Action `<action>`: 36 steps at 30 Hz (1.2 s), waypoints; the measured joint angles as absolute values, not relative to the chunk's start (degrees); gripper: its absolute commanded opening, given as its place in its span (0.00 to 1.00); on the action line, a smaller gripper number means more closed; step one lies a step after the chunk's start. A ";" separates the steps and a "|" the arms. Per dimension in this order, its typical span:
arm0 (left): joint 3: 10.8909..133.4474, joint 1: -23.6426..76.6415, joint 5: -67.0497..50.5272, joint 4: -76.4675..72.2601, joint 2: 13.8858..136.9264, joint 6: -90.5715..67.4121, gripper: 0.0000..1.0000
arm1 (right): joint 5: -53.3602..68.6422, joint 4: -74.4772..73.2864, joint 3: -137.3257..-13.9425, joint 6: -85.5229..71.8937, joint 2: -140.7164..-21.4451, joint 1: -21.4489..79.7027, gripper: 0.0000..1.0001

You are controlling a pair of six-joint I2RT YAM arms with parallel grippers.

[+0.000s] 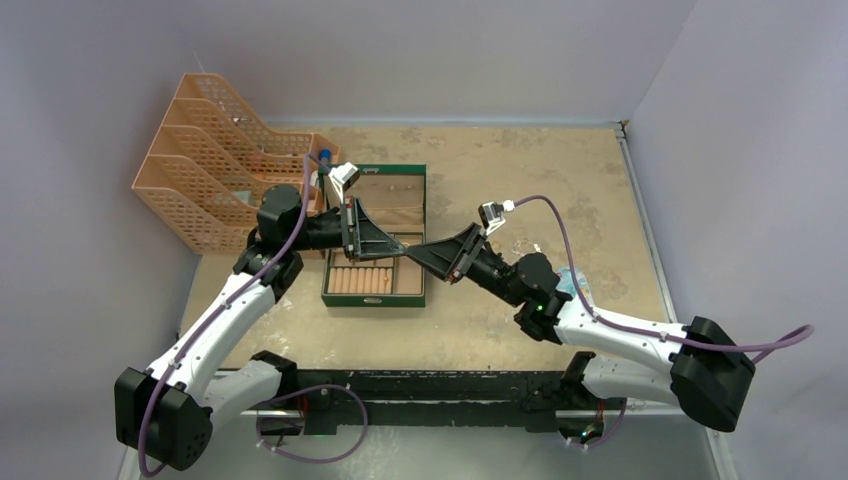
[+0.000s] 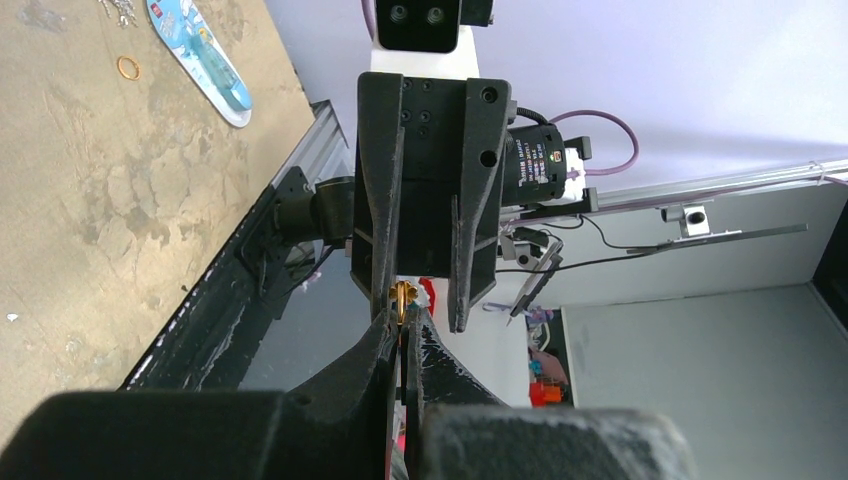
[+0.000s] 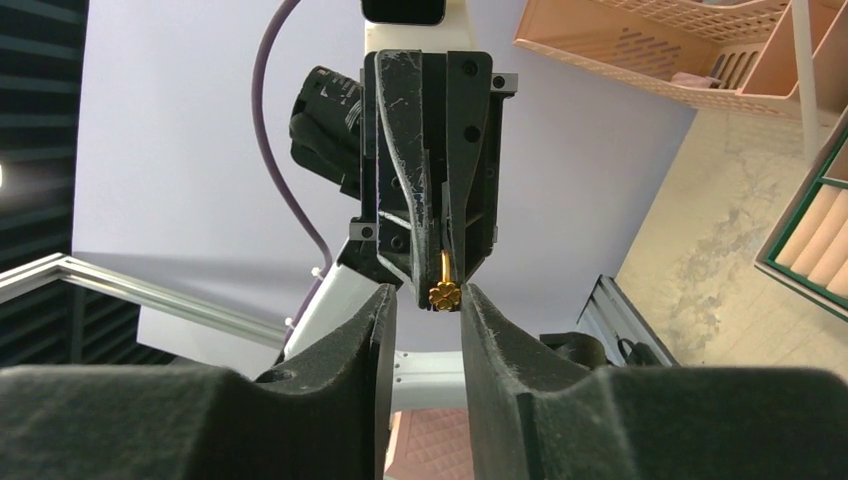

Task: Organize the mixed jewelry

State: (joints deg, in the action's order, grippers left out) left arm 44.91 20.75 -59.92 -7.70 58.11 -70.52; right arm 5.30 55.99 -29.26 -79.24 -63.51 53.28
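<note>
A worn tan tabletop (image 1: 520, 170), closed in by pale walls, is seen from above. One orange mesh file rack (image 1: 200, 170) is set in the far left corner, and one green box (image 1: 373, 301) with tan compartments is laid just beside it, near the middle. Both arms are stretched over that box and their tips are brought together above it, so that part of its compartments is hidden from above.

One light-blue oval packet (image 2: 200, 55) is laid on the right part of the tabletop. Near it one thin gold ring (image 2: 128, 68) and one small silvery tangle (image 2: 118, 10) are seen — both lie well apart from either claw.

A further gold piece (image 3: 443, 290), with a small flower-shaped end, is held in the air, pinched between the closed fingers of the left claw (image 2: 402, 320). The right claw (image 3: 428, 305) is set facing it, its fingers parted to a middling gap — one on each side of the flower end. Whether the piece is touched by those fingers cannot be told.
</note>
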 measured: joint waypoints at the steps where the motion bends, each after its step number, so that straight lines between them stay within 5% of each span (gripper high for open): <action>1: 44.91 20.75 -59.92 -7.73 58.11 -70.52 0.00 | 5.28 55.96 -29.26 -79.33 -63.51 53.28 0.30; 12: 44.91 20.75 -59.96 -8.12 57.95 -70.91 0.00 | 4.64 55.61 -29.26 -80.75 -63.51 53.25 0.27; 23: 44.86 20.75 -60.05 -8.12 57.45 -70.89 0.01 | 3.99 55.53 -29.26 -82.46 -63.51 53.21 0.10; 29: 44.75 20.75 -58.63 -6.07 57.17 -69.65 0.48 | 3.81 55.44 -29.30 -82.50 -63.40 53.19 0.10; 36: 46.41 20.78 -43.59 13.23 52.53 -60.16 0.71 | 1.48 48.58 -29.34 -80.01 -62.74 53.19 0.10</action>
